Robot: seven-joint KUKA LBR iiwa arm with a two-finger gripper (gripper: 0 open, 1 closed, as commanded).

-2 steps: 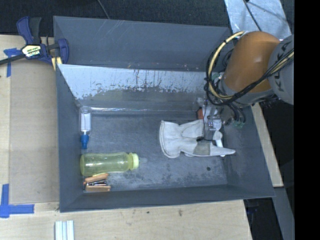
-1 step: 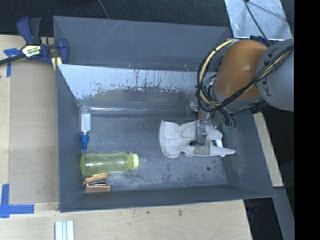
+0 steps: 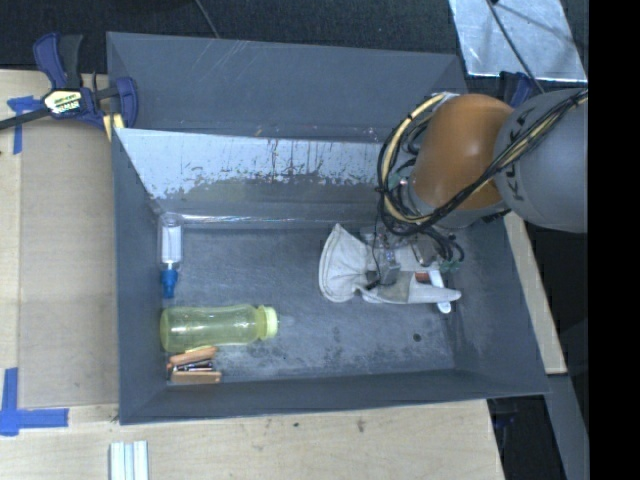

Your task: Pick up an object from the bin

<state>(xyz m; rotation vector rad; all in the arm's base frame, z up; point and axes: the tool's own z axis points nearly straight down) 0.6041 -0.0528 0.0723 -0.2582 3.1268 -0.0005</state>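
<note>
My gripper (image 3: 385,268) is down at the right side of the bin floor, partly under the arm's orange cover and cables. It stands right over a crumpled white cloth-like thing (image 3: 340,263) and a flat white and grey item with a red mark (image 3: 425,286). Whether anything sits between the fingers is hidden.
Along the bin's left side lie a small clear tube with a blue cap (image 3: 170,256), a yellow-green plastic bottle (image 3: 215,325) on its side, and a brown and orange clip-like thing (image 3: 194,363) near the front left corner. The arm's cover hangs above the right back of the bin.
</note>
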